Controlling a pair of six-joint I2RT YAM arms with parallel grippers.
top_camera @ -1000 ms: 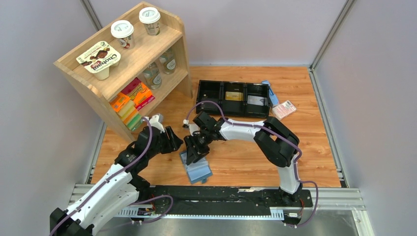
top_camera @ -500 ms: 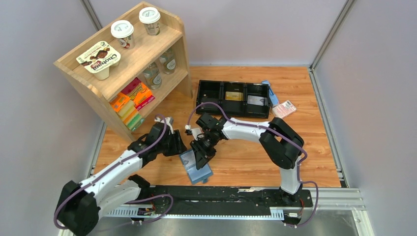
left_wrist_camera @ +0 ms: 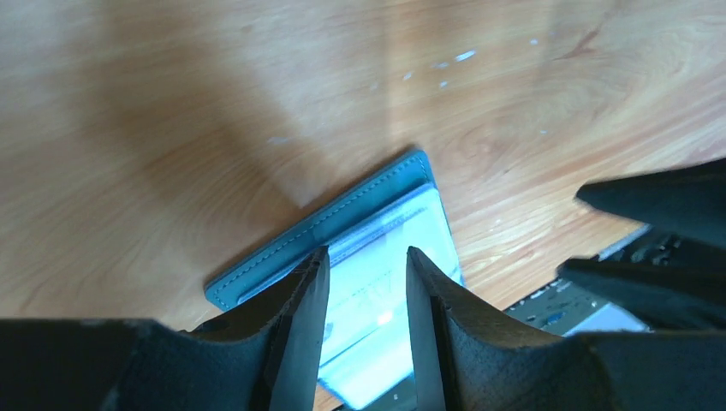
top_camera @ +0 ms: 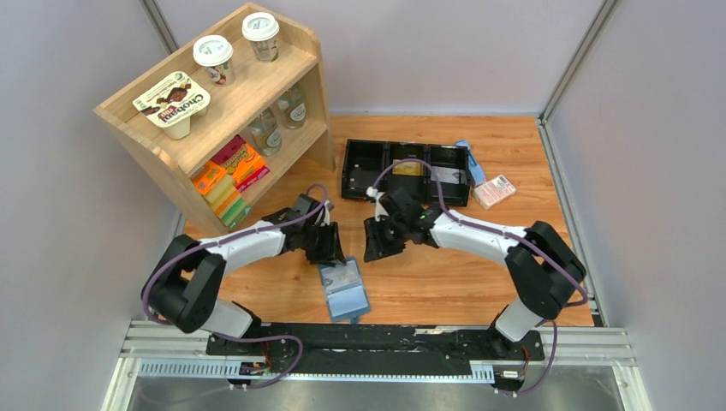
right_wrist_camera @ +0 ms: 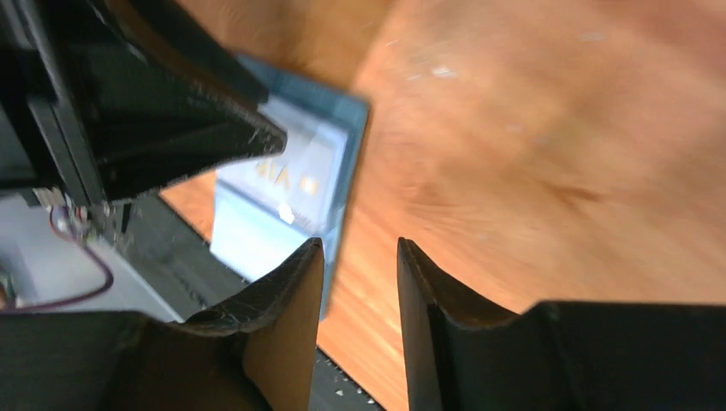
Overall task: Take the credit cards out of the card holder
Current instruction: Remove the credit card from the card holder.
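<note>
Bare wood is lying open around my jaws.
The way down from my left gripper [left_wrist_camera: 366, 257] to the card holder [left_wrist_camera: 342, 221] is standing free. My right gripper [top_camera: 375, 242] is crowding its right side, and the black tray [top_camera: 364, 167] is sitting well beyond.

Light wooden two-tier shelf unit [top_camera: 321, 103] at far left of the wood-grain tabletop [top_camera: 428, 282], set at an angle; top tier: two white lidded cups [top_camera: 213, 58] [top_camera: 260, 34] upright, side by side, and a white Chobani multi-pack [top_camera: 172, 103] near the front corner; lower tier: clear glass jars [top_camera: 265, 130] at the back, a row of orange, red and green boxes [top_camera: 229, 175] at the front. Long black three-compartment tray [top_camera: 363, 159] at far centre; gold card [top_camera: 408, 168] in middle compartment; whitish-silver card [top_camera: 449, 175] in right compartment; left compartment bare. Small blue item [top_camera: 472, 161] touching the tray's right end; pink-white packet [top_camera: 495, 189] just beside it, flat.
</note>
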